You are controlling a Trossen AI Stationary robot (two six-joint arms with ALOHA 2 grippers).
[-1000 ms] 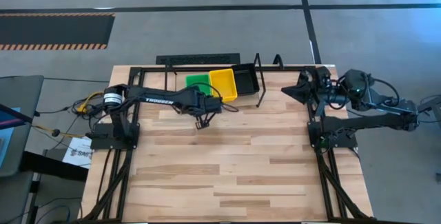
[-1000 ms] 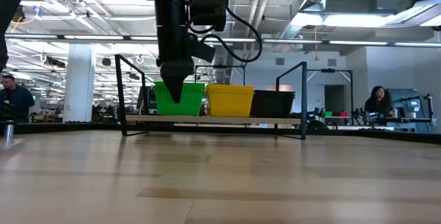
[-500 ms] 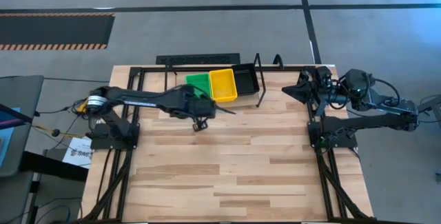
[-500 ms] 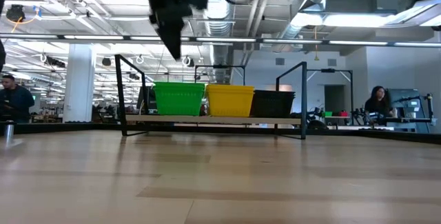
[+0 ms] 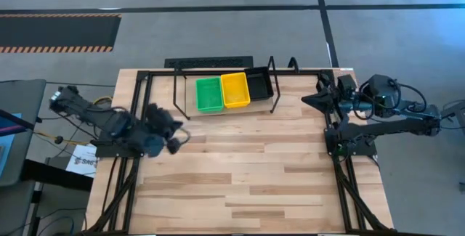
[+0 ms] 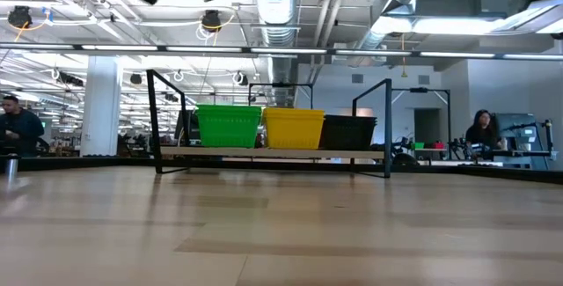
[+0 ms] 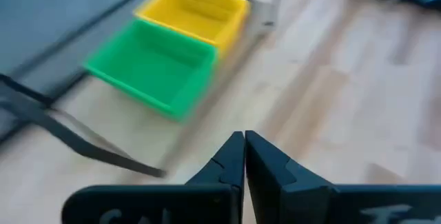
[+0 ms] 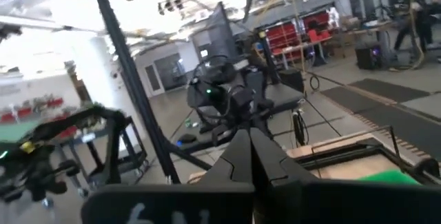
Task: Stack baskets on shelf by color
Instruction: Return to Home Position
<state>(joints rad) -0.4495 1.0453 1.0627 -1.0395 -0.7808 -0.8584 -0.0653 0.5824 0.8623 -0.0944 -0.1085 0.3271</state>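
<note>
A green basket (image 5: 209,94), a yellow basket (image 5: 235,91) and a black basket (image 5: 259,85) stand side by side on the shelf (image 5: 190,112) at the table's far edge. In the low view, green (image 6: 230,126), yellow (image 6: 294,128) and black (image 6: 348,132) rest by their bottoms on the wooden board (image 6: 273,153). My left gripper (image 5: 178,136) is shut and empty, well left of and nearer than the shelf. Its wrist view shows the shut tips (image 7: 244,141) with the green basket (image 7: 155,65) and yellow basket (image 7: 196,14) beyond. My right gripper (image 5: 305,98) waits shut at the table's right side.
The shelf's black wire end loops (image 5: 275,83) rise at both ends of the board. Black arm frames run along the table's left edge (image 5: 120,178) and right edge (image 5: 349,178). Bare wooden tabletop (image 5: 240,171) lies before the shelf. People (image 6: 482,129) stand far off in the room.
My left arm has drawn back from just in front of the green basket, rising and swinging toward the table's left edge and somewhat nearer. In the low view it has climbed almost out of the picture. The baskets have stayed in place.
</note>
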